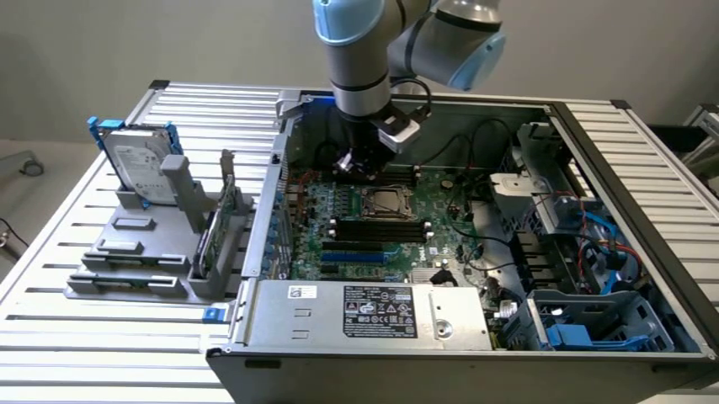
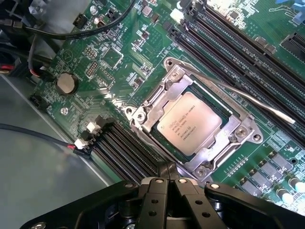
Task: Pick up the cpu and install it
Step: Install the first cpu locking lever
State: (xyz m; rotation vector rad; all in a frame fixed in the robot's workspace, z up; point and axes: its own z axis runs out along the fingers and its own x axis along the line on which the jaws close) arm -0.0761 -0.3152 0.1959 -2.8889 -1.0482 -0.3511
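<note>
The cpu (image 2: 189,124), a small square chip with a pale silvery top and printed lettering, lies flat in the motherboard's socket (image 2: 143,114), ringed by the metal retention frame. A thin metal lever (image 2: 248,98) angles across the far side of the socket. My gripper (image 2: 169,168) hovers just off one edge of the socket, its black fingers pressed together and holding nothing. In the exterior view the gripper (image 1: 362,164) hangs inside the open computer case, a little behind the cpu (image 1: 386,202).
Black memory slots (image 2: 121,148) flank the socket, with a coin battery (image 2: 66,84) and cables nearby. The case walls (image 1: 281,168) and power supply (image 1: 371,311) box in the board. On the exterior view's left, a grey fixture (image 1: 135,252) holds a hard drive (image 1: 144,160).
</note>
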